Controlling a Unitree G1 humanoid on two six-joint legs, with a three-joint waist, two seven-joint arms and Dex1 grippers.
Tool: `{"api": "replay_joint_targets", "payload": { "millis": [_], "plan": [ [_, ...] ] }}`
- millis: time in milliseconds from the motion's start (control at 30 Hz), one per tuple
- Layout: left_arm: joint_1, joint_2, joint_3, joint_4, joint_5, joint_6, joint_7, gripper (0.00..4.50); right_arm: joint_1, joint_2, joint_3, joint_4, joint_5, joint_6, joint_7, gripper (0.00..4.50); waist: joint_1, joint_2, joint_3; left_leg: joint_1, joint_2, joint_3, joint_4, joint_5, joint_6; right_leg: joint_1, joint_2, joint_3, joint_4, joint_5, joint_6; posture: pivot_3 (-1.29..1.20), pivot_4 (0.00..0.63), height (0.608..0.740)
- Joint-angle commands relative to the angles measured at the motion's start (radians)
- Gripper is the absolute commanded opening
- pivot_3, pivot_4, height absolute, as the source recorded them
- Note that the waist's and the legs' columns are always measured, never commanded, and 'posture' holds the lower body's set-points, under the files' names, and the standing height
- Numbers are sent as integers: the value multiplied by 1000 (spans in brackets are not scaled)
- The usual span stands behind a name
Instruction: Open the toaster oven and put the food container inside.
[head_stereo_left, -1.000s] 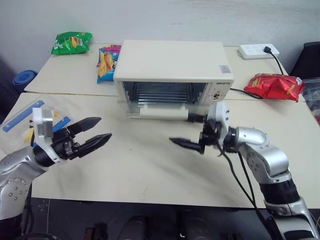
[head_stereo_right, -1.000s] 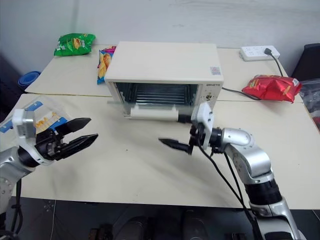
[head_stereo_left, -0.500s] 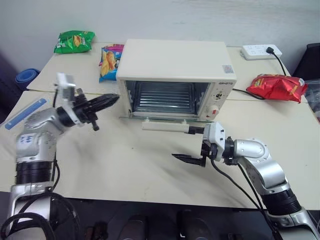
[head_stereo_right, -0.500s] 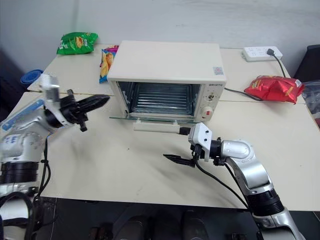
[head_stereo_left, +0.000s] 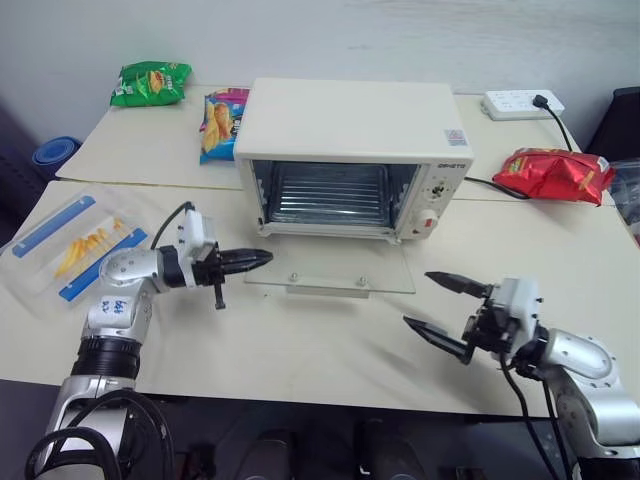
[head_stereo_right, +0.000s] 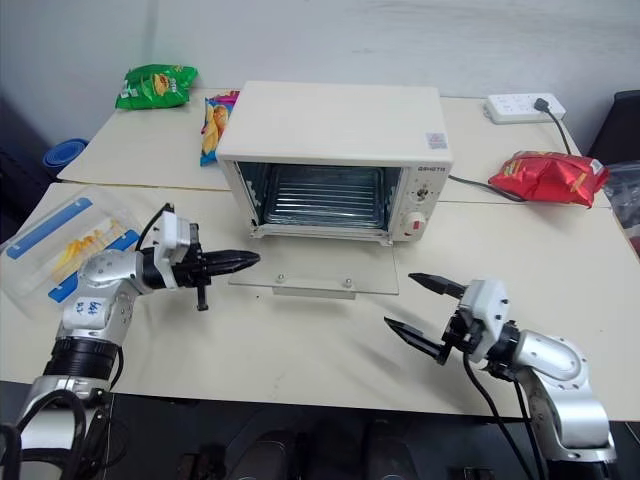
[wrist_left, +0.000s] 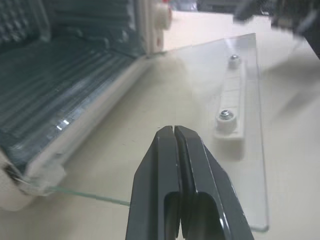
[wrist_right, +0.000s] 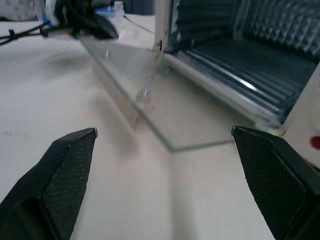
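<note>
I see the oven (head_stereo_left: 350, 150) standing at the middle of the worktop (head_stereo_left: 300, 330), its glass door (head_stereo_left: 330, 274) dropped flat in front of it, handle on the underside. The wire rack (head_stereo_left: 330, 195) shows inside the open cavity, and the red knob (head_stereo_left: 428, 222) sits low on the oven's right panel.

My left pincer (head_stereo_left: 255, 259) is pressed together, holding nothing. It points level toward the door's left edge and sits just beside it; from the left wrist view the fingertips (wrist_left: 172, 137) are over the near corner of the glass, though I cannot tell whether they touch it.

My right pincer (head_stereo_left: 438, 305) is spread wide and empty. It hangs in front of the oven's right end, beyond the door's right edge and apart from it, pointing back toward the door.

The container (head_stereo_left: 72, 245) lies flat on the worktop well to the left of the oven, beyond my left arm, with its blue strips and yellow food showing through the lid.

Behind the oven's left corner lies a colourful snack bag (head_stereo_left: 220, 122), and farther left a green bag (head_stereo_left: 148, 83). To the oven's right rear are a red bag (head_stereo_left: 553, 172) and a white power strip (head_stereo_left: 518, 103).
</note>
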Motion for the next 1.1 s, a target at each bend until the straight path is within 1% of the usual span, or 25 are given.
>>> {"api": "replay_joint_targets", "payload": {
  "millis": [33,133,233,267,333,367,400,467,567,600,667,767,800,867,933,1000,1033,1100],
  "plan": [
    [61,-12,26,-54,7,-13,52,53,-33,-2,-11,-80,117,53,3,4500,0,0,0,0,0,0,0,0,0,0,0,0,0,0,0,0,150,740],
    [124,-3,21,-76,46,-53,81,53,-104,28,23,-83,151,65,1,4500,3,-1,1,0,0,0,1,0,0,0,0,0,0,0,0,0,150,740],
    [196,-26,75,-120,16,-41,158,53,-200,73,88,-69,130,35,16,4500,3,-1,1,0,0,0,0,0,0,0,0,0,-1,0,0,0,150,740],
    [223,-41,115,-148,3,-35,217,229,-232,88,115,-60,119,22,30,4500,1,-1,1,0,0,0,0,0,0,0,0,0,-1,0,0,0,150,740],
    [282,-68,210,-239,-73,63,341,631,-283,111,158,-41,95,-14,67,4500,-4,-1,1,0,0,0,0,0,0,0,-1,1,-1,0,0,0,150,740],
    [326,-73,268,-304,-107,105,399,978,-302,122,174,-34,92,-26,83,4500,-2,-1,1,0,1,0,0,0,0,-1,0,1,0,0,0,0,150,740],
    [368,-80,326,-364,-140,145,459,1226,-320,133,186,-22,82,-53,104,4500,-2,-2,2,-1,1,-1,0,0,0,-1,0,1,0,0,0,0,150,740],
    [468,-105,479,-484,-230,211,594,1797,-353,147,207,12,73,-79,139,4500,-2,-3,2,-1,2,-1,-1,-1,-1,-1,0,0,0,0,-1,0,150,740],
    [614,-153,676,-622,-351,263,732,2698,-382,163,222,64,55,-122,173,4500,-2,-3,2,-1,2,-1,0,-1,0,0,0,1,-1,0,-1,0,150,740],
    [661,-176,747,-662,-395,268,778,2927,-390,170,226,78,50,-132,178,4500,-2,-3,2,-1,2,-1,0,-1,0,0,0,1,-1,0,-1,0,150,740],
    [741,-217,861,-704,-445,262,857,3543,-392,179,232,87,50,-141,184,4500,1,-3,2,0,2,-1,0,-2,0,0,0,1,-3,0,-1,0,150,740],
    [818,-238,1001,-645,-500,246,911,4398,-392,188,244,93,46,-161,200,4500,8,-3,2,0,2,-1,1,-2,0,2,0,0,-3,-1,-1,0,150,740],
    [832,-239,1032,-625,-516,245,922,4455,-390,190,246,93,44,-168,204,4500,8,-4,2,1,2,-1,1,-2,0,2,0,0,-3,-1,-1,0,150,740],
    [846,-208,1074,-567,-536,272,951,4455,-390,195,253,93,38,-174,204,4500,5,-4,2,1,2,-1,1,-3,0,3,0,0,-3,-1,-2,0,150,740],
    [851,-168,1076,-535,-530,319,994,4455,-392,194,260,93,32,-185,215,4500,6,-4,2,2,2,-1,0,-3,0,2,0,0,-3,-1,-3,0,150,740],
    [808,-58,1057,-511,-614,482,1092,4455,-396,195,262,91,27,-200,223,4500,7,-5,2,2,2,-1,0,-3,0,2,0,0,-2,-1,-3,0,150,740],
    [794,1,1041,-497,-626,555,1125,4455,-397,195,262,92,26,-206,224,4500,9,-6,2,1,2,-2,0,-3,0,2,0,0,-2,-1,-3,0,150,740],
    [718,111,1051,-411,-695,695,1246,4455,-398,194,264,95,25,-209,224,4500,8,-7,2,1,2,-3,0,-3,0,2,0,0,-1,-2,-3,0,150,740]
  ]
}}
